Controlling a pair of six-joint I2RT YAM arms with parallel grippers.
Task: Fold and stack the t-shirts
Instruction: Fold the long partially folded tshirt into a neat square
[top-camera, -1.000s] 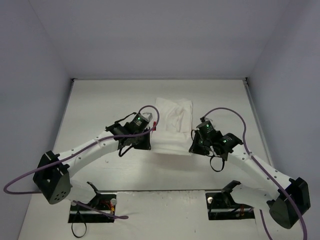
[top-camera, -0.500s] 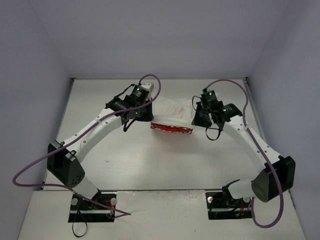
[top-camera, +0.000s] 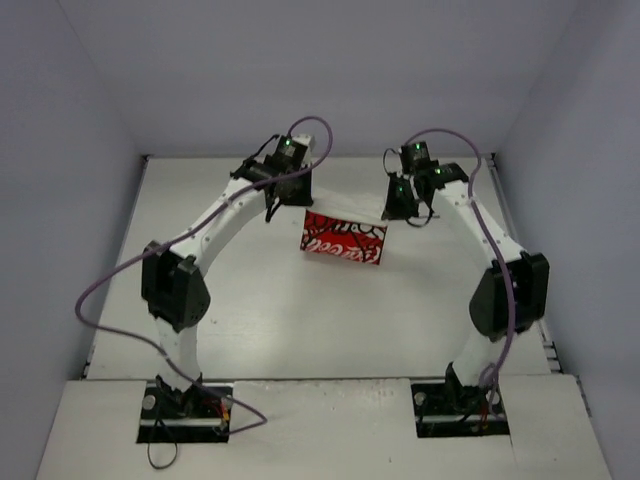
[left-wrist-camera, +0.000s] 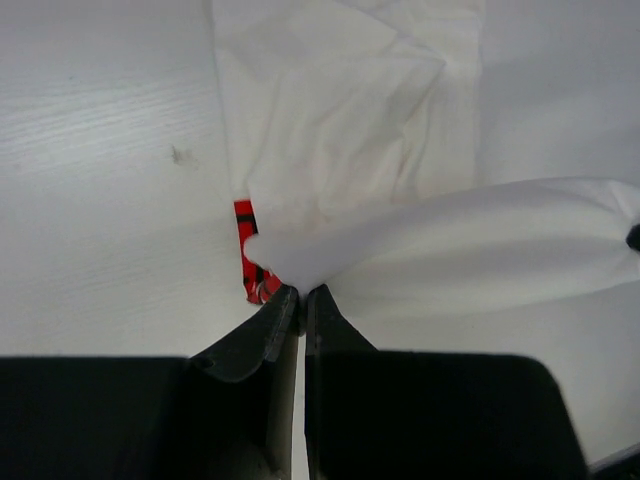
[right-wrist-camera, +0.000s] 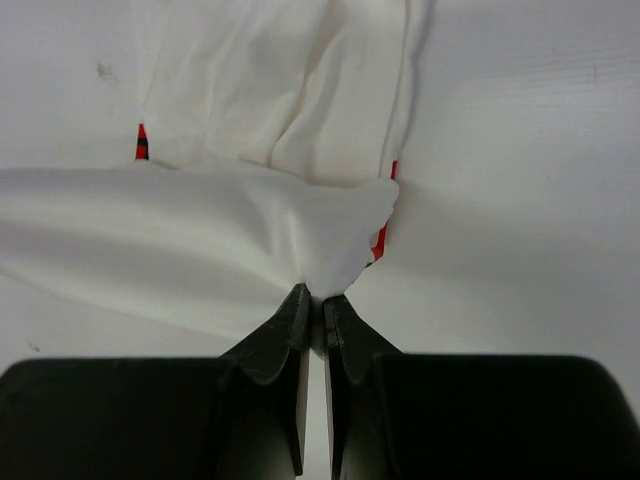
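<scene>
The white t-shirt (top-camera: 345, 238) with the red Coca-Cola print hangs between my two grippers over the far middle of the table, its print facing the top camera. My left gripper (top-camera: 300, 208) is shut on the shirt's left corner (left-wrist-camera: 290, 265). My right gripper (top-camera: 392, 212) is shut on its right corner (right-wrist-camera: 335, 250). In both wrist views the rest of the white cloth (left-wrist-camera: 350, 110) drapes down onto the table below, with slivers of red print at its edges (right-wrist-camera: 382, 238).
The white table (top-camera: 250, 320) is walled by pale panels on the left, back and right. Both arms reach far forward and arch inward. Purple cables (top-camera: 310, 125) loop above the wrists. The arm bases (top-camera: 185, 405) sit at the near edge.
Both grippers have moved from near the table's middle toward the back wall and up, lifting the shirt's near edge. The folded white cloth has turned over, showing the red print.
</scene>
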